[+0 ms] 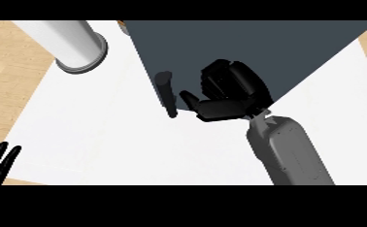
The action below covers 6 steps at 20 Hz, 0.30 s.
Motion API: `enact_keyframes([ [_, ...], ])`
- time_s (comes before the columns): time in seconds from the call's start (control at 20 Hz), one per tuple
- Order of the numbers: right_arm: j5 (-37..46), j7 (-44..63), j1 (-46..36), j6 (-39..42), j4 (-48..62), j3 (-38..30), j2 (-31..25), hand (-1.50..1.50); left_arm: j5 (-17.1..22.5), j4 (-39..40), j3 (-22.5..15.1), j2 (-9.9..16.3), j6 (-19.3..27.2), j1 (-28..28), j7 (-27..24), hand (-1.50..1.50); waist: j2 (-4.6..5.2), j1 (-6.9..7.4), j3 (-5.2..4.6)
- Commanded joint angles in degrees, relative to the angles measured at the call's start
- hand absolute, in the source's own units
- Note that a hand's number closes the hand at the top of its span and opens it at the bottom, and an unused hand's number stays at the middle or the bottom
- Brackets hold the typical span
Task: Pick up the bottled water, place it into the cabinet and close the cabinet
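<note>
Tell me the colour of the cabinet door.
Dark slate grey; the cabinet door shows in the head view, with a black handle.

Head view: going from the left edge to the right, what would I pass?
Left hand, fingers up at the edge → white cylinder → black cabinet handle → right hand against the dark cabinet.

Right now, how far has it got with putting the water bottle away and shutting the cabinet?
No bottle shows on the counter, so it may already be inside, though that is hidden. The right robot hand is against the dark cabinet door beside its handle, apparently on the closing step. I cannot tell whether the door is fully shut. The left robot hand rests at the edge.
</note>
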Motion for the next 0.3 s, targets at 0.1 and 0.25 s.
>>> enact_keyframes([
  [0.1, 2.1, -1.9, -15.2, -2.6, 16.1, -7.4, 0.8, 1.5, -0.8, -1.0, 0.2, 0.1, -3.0, 2.0, -1.5, -1.5, 0.11, -0.55, -0.12],
  [0.25, 1.8, -3.7, -16.6, -1.7, 19.0, -8.0, 1.3, 1.5, -0.3, 0.1, 1.2, -1.0, -1.9, 0.4, -1.0, -1.5, 0.18, -1.79, -0.13],
])
